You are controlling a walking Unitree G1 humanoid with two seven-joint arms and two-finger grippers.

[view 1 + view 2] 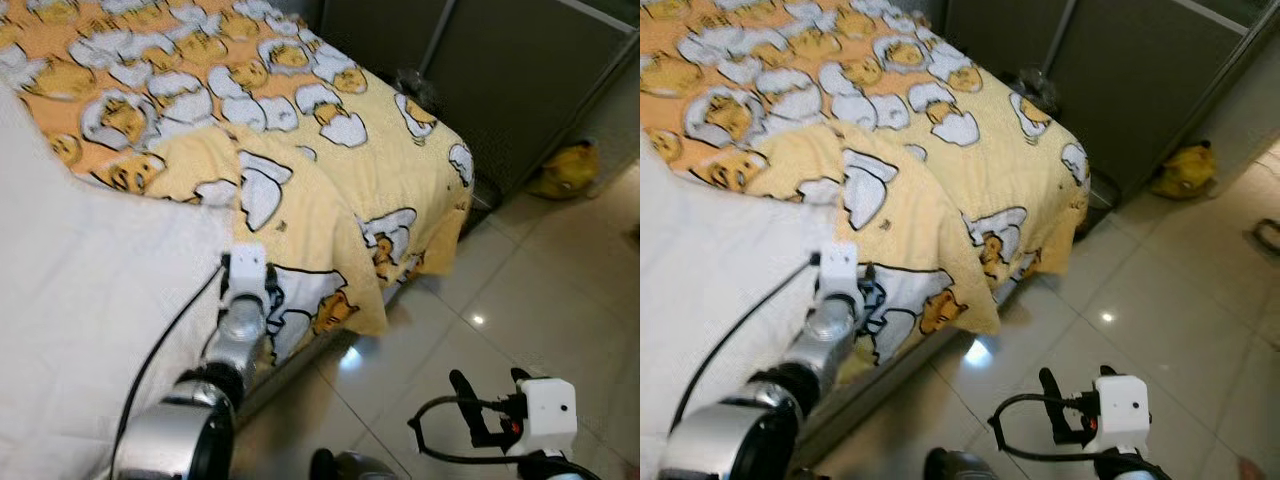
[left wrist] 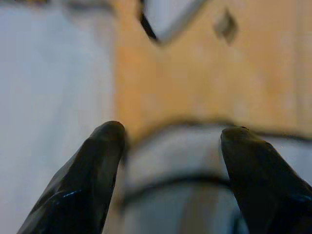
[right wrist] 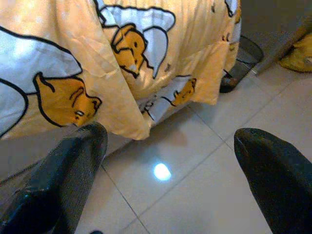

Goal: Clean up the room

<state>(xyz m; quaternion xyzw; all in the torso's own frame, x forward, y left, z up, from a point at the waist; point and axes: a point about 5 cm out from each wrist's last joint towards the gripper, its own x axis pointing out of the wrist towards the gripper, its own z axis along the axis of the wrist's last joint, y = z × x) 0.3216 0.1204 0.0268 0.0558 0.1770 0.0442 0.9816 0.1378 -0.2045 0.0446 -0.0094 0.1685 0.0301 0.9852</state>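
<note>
A yellow blanket (image 1: 330, 190) printed with cartoon eggs covers the bed and hangs over its corner toward the floor. One fold of it lies turned over onto the white sheet (image 1: 90, 290). My left arm (image 1: 240, 330) reaches to the blanket's folded edge by the sheet. My left gripper (image 2: 170, 131) is open, its fingertips (image 2: 109, 134) close against the fabric with nothing held. My right gripper (image 1: 490, 385) hangs open over the tiled floor, beside the bed's corner and apart from the blanket's hanging hem (image 3: 131, 129).
Dark cabinet doors (image 1: 500, 70) stand past the bed's far corner. A yellow bag (image 1: 568, 170) lies on the floor against them. A dark bin (image 3: 242, 58) sits by the bed's corner. Glossy floor tiles (image 1: 540, 300) stretch out to the right.
</note>
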